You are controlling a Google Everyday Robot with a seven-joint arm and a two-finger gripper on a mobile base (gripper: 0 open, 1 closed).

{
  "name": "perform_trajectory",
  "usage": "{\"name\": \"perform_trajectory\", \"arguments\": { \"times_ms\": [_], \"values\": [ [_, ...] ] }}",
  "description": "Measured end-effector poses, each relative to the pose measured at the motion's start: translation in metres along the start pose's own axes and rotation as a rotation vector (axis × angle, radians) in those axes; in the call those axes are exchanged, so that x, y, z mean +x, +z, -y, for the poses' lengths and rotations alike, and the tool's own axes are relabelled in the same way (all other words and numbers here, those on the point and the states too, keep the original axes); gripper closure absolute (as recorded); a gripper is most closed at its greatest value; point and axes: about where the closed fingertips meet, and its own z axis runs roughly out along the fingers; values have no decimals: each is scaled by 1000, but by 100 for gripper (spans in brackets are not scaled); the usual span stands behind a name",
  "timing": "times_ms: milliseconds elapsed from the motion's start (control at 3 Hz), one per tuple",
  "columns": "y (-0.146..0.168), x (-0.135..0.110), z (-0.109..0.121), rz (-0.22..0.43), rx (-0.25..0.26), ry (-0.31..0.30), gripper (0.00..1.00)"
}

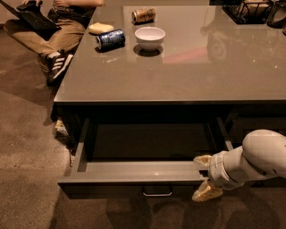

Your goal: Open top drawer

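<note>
The top drawer (134, 172) is pulled well out from under the grey table (178, 76), and its dark inside shows empty. Its metal loop handle (157, 192) hangs at the centre of the front panel, with nothing on it. My gripper (204, 176) is at the right end of the drawer's front panel, on the white arm (257, 159) that comes in from the right. It is open: one tan fingertip (203, 159) is at the panel's top edge and the other is below and in front of the panel. It is well right of the handle.
On the table stand a white bowl (149, 37), a blue can on its side (110, 39), a brown can (144, 14), a yellow sponge (101, 27) and a black wire rack (250, 10). A seated person's legs and shoe (58, 67) are at the left.
</note>
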Motion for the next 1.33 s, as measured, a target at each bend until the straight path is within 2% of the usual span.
{"name": "perform_trajectory", "arguments": {
  "times_ms": [333,1000,1333],
  "values": [
    [-16,-2,9,16,23,-17,0],
    [-98,-1,47,81,141,-50,0],
    [-103,-6,53,84,154,-61,0]
  ]
}}
